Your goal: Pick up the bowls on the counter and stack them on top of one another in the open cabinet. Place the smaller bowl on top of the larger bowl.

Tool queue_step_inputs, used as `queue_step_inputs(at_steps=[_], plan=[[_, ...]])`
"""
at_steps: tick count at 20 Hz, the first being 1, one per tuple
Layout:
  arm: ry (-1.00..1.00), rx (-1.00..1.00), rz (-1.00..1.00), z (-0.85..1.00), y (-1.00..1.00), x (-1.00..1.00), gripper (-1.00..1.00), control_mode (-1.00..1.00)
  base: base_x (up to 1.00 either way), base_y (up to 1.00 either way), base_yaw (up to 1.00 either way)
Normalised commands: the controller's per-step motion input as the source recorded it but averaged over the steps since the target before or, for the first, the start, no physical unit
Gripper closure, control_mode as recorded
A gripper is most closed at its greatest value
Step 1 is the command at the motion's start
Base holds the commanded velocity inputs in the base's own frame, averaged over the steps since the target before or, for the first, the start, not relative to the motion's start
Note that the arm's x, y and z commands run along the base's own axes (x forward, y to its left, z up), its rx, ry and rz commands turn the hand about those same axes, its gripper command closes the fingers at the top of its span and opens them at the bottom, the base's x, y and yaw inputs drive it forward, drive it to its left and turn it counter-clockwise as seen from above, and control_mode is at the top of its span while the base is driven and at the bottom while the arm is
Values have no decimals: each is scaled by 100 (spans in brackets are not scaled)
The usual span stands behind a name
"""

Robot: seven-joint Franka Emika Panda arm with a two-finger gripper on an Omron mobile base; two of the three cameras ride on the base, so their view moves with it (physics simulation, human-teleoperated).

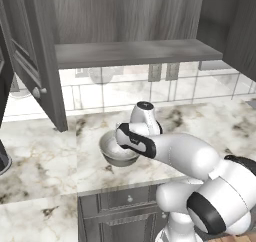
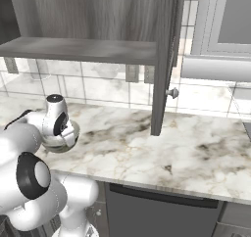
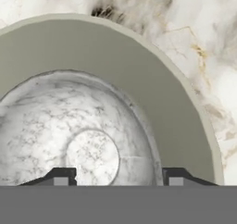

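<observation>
The smaller bowl [image 3: 88, 140] is seen nested inside the larger bowl [image 3: 152, 93], both on the counter [image 1: 40, 156] rather than in the open cabinet [image 1: 135, 51]. The gripper [image 3: 119, 174] is held directly above, fingers spread and gripping nothing; the small bowl's rim runs toward 10 o'clock.

My left base view looks forward and down from behind the arm at the counter [image 1: 40, 156] and open cabinet [image 1: 135, 51]; my right base view shares both from the other side. My hand view looks closely down into the larger bowl [image 3: 152, 102].
</observation>
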Motion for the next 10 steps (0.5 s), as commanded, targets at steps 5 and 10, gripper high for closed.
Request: queue_step_inputs(at_steps=[5,10], plan=[[0,0,0,24,0,0,-100,-100,0,0,0],[0,0,0,44,-1,-7,-100,-100,0,0,0]])
